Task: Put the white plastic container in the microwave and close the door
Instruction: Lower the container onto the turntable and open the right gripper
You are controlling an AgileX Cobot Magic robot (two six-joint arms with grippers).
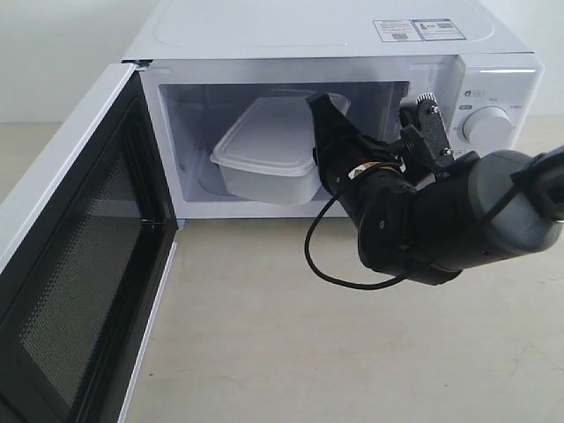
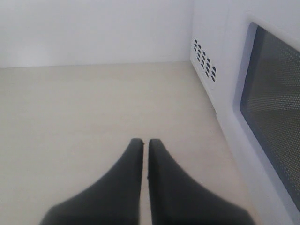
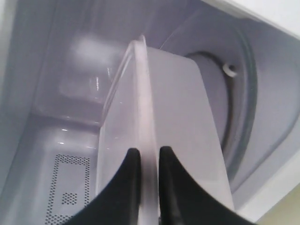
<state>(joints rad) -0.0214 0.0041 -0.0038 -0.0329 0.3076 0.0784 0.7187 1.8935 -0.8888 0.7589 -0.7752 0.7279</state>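
One white plastic container (image 1: 264, 150) sat inside the cavity of the single microwave (image 1: 326, 31). It was a translucent, milky box with rounded corners and a flat rimmed lid, lying at a slant toward the opening. Whether its base rested fully on the glass turntable (image 3: 243, 93) could not be told. The right gripper (image 1: 324, 107) reached into the cavity, its two black fingers pinched on the container's rim. The right wrist view showed this close up, with the right gripper (image 3: 146, 152) clamping that thin edge between its tips. The container's right end was hidden behind the gripper in the exterior view.

The door (image 1: 79, 264) stood wide open to the left, its dark mesh window and black inner frame facing the camera. The picture's left and bottom edges cut it off. One round knob (image 1: 487, 126) showed on the control panel, and the arm covered the panel beneath it. Two stickers (image 1: 395, 31) lay on the microwave's top, their print too small to read. One black cable (image 1: 313, 256) looped under the right arm above the beige tabletop (image 1: 264, 352).

The left gripper (image 2: 142, 140) appeared only in its own wrist view, fingers drawn almost together with nothing between them, above the tabletop and beside the door's outer face, where the mesh window (image 2: 276, 126) ran out of frame
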